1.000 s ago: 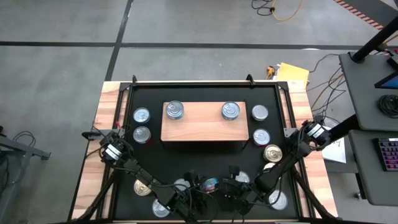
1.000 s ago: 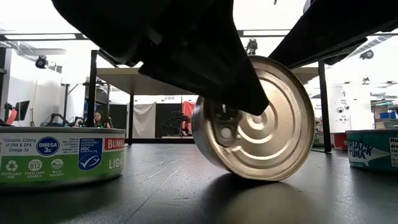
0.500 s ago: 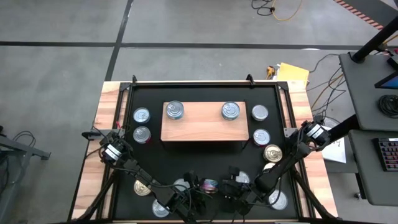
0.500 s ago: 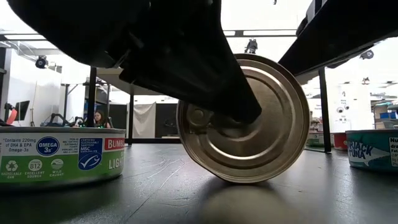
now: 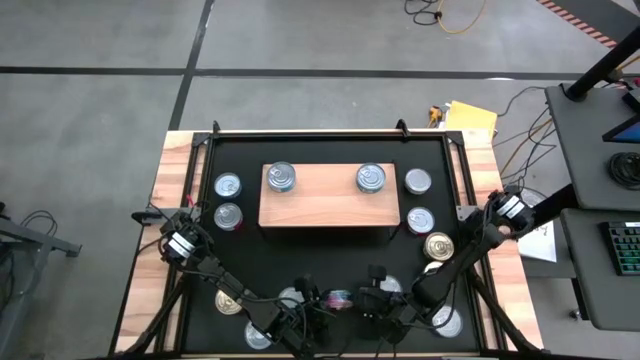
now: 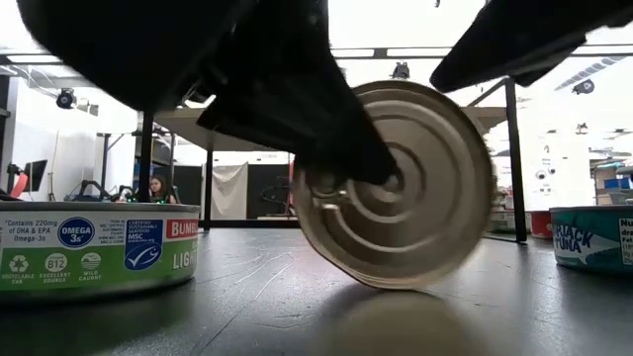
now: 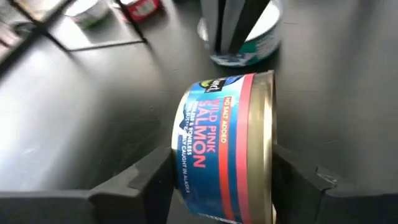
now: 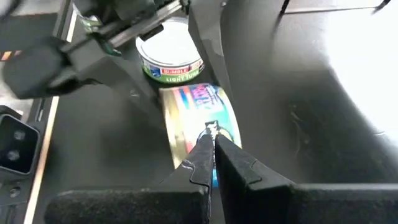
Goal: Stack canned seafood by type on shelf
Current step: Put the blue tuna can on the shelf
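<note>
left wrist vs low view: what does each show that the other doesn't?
Left wrist only: the salmon can label, blue and red, reading WILD PINK SALMON, on edge between the left gripper fingers.
Low only: the can's round metal end, a green-labelled tin beside it, and the room behind.
Both: one can on its rim on the black mat.

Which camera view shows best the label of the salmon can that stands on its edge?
Left wrist: salmon can label readable between the left tool fingers. Low shows only its end, right wrist a partly hidden side, high a speck.
</note>
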Tool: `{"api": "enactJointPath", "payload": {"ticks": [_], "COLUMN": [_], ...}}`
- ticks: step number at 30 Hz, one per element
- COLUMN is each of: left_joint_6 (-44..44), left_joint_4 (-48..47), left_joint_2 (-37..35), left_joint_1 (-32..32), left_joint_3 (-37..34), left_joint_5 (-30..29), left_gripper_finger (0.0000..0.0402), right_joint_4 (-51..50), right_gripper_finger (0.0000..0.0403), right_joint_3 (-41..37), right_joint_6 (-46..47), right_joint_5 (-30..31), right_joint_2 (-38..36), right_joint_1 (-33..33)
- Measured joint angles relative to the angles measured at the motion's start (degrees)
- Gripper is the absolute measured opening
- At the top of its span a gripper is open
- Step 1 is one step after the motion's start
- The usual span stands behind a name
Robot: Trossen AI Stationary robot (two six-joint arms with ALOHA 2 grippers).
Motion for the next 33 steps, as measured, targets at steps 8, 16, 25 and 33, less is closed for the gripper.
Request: {"api": "enactJointPath", "payload": {"ticks": [8, 16, 25, 33], "left_joint_6": [-0.2, -1.6, -18.6, -27.1], "left_joint_4": [-4.0, -10.4, -26.4, -36.7], "left_joint_2": [-1.2, -6.8, -23.7, -37.2], "left_joint_1": [-1.2, -2.6, -2.4, 1.3], "left_joint_3": [-0.1, -0.1, -0.2, -0.4], "left_joint_5": [-4.4, -14.8, -17.5, -6.8], "left_gripper_finger": [0.0197, 0.0198, 0.0197, 0.0196], "right_joint_4": [-5.1, -5.2, -5.5, -4.1], "right_gripper_finger": [0.0009, 0.0009, 0.0009, 0.0009], "right_joint_3": [0.0, 0.1, 0.1, 0.1], "right_joint_6": [-0.1, -3.4, -4.5, -7.1], "right_joint_5": [2.2, 8.3, 10.8, 15.1], "right_joint_2": [-3.7, -5.8, -6.6, -6.5], "right_joint_1": [0.7, 2.1, 2.1, 2.1]}}
